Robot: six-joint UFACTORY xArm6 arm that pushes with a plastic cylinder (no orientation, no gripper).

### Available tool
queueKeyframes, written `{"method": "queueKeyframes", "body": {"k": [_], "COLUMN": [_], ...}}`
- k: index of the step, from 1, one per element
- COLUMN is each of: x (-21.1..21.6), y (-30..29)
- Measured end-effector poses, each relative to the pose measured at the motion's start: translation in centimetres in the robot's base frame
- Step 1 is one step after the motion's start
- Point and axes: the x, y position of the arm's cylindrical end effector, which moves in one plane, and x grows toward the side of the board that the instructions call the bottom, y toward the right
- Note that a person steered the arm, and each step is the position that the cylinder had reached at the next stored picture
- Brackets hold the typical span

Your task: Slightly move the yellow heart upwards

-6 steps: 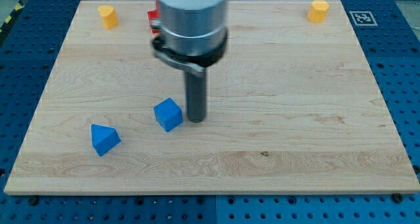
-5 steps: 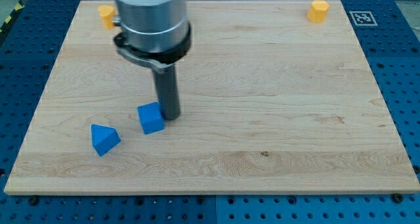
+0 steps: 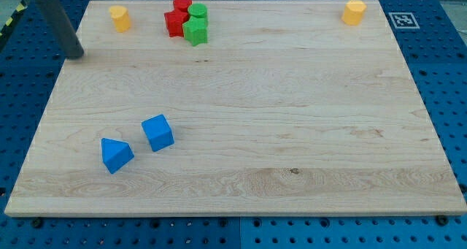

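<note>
Near the board's top-left corner sits the yellow block that I take for the yellow heart, though its shape is too small to be sure of. A second yellow block stands far off at the top-right corner. The left one stands alone, well apart from the cluster to its right: a red cylinder, a red block and two green blocks pressed together.

My tip rests near the board's left edge, below and to the view's left of the heart, not touching it. This arm carries no jaws, only the rod, so nothing is there to open or close.

To do the step well, the tip should slide towards the view's right until it stands directly beneath the heart, then go straight up the view, meeting the block's lower face at its middle so that it does not spin or skid sideways. The push should be short, for little board remains above the block.

Far below, near the view's bottom-left, a blue cube and a blue wedge-like block lie clear of that path.
</note>
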Motion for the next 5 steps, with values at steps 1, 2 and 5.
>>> {"method": "queueKeyframes", "body": {"k": [1,2,5], "x": [-3.5,-3.5,-5.0], "y": [1.7,6.0,-0.7]}}
